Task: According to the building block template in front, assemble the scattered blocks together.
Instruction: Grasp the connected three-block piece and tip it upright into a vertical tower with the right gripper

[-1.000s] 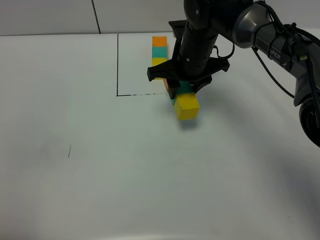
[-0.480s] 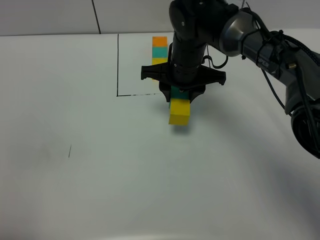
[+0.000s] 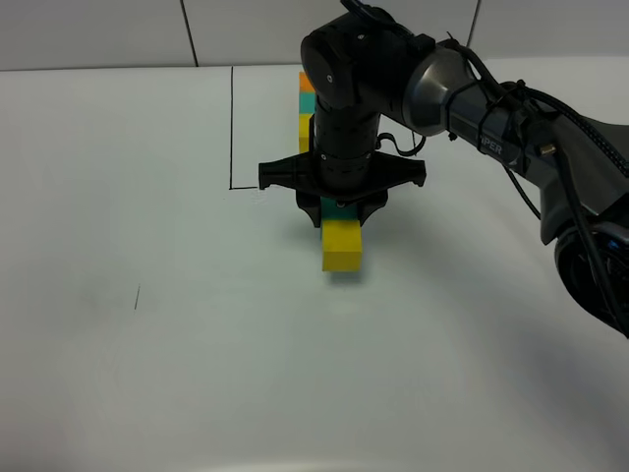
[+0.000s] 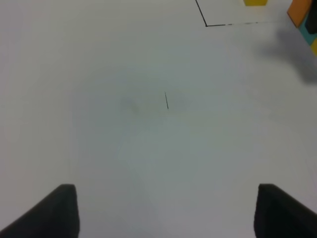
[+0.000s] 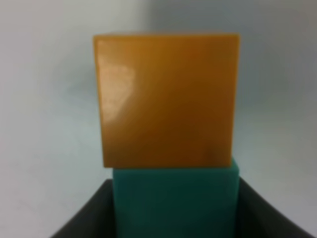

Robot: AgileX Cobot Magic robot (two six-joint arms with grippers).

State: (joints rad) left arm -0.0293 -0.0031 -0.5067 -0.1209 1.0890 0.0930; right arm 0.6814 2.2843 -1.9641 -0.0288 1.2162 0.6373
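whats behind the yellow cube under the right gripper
A teal cube touches the yellow cube from behind, between the right gripper's fingers. In the wrist view an orange cube follows it; from above the arm covers it.

A big white table (image 3: 147, 374) fills most of the view. It is smooth and a bit shiny. Behind it stands a pale wall (image 3: 98, 29) with thin dark seams. A short dark mark (image 3: 137, 296) sits on the table.

Orange cube (image 5: 166, 99) filling the view, teal cube (image 5: 176, 203) touching it, clamped between dark gripper (image 5: 173, 210) fingers (image 5: 86, 215) (blurred), pale tabletop (image 5: 44, 99) behind
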